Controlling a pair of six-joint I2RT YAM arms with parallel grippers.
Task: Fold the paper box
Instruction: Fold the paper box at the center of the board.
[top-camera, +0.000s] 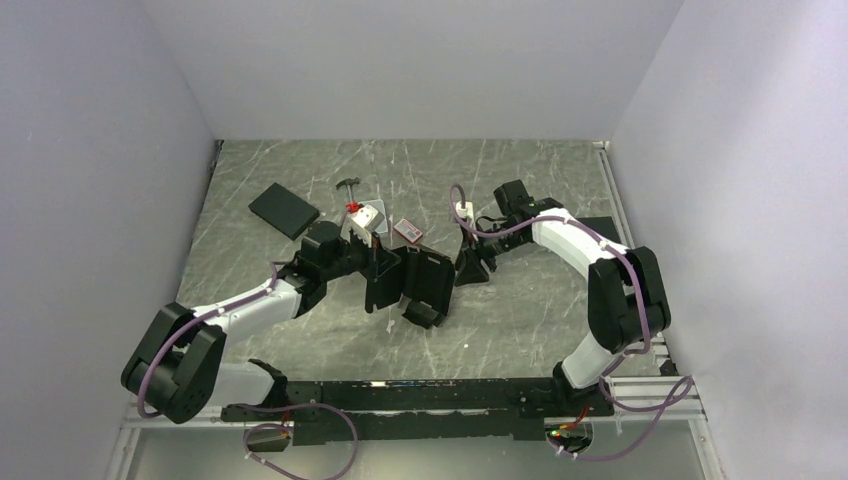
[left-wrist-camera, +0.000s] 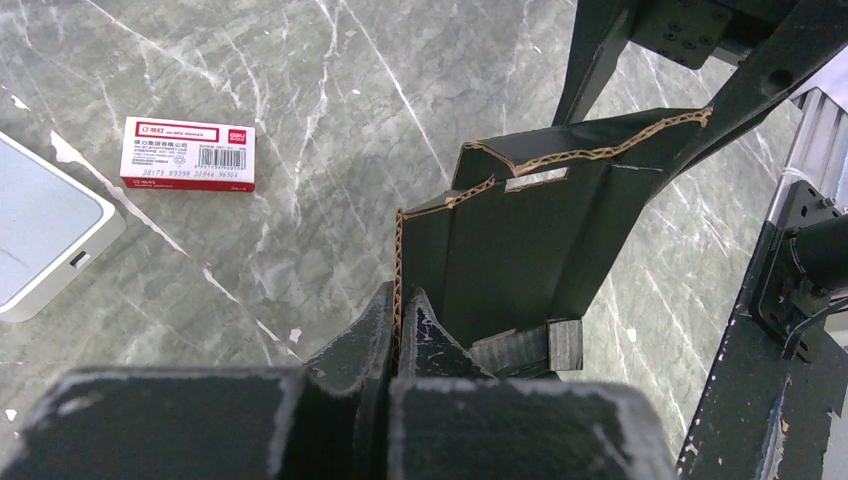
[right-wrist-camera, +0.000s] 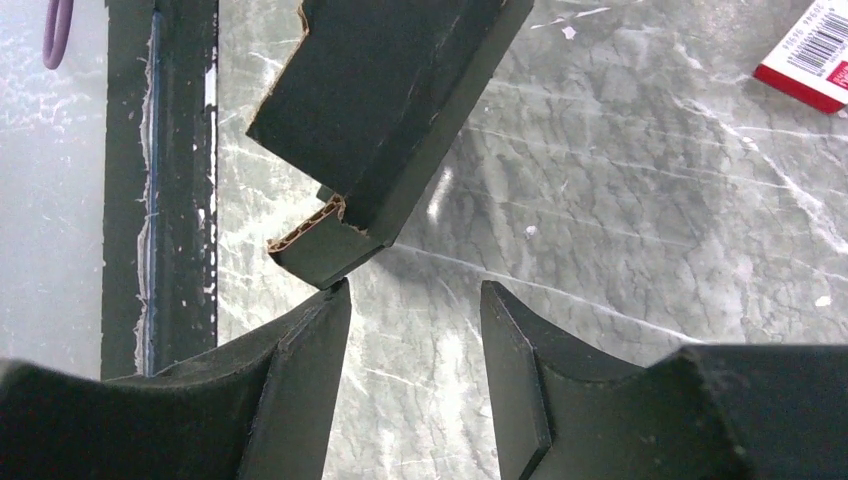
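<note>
The left gripper (left-wrist-camera: 400, 312) is pinched tight on a cut cardboard edge of the paper box (top-camera: 420, 285), which is at mid-table. The box stands half-folded with its panels upright and a small flap pointing near; its long axis is unclear. Just right of it, the right gripper (right-wrist-camera: 415, 300) is partly open and holds nothing, with a box corner close by one fingertip.

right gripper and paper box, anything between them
Nothing: in the right wrist view only bare table shows between the open right gripper and the paper box.
</note>
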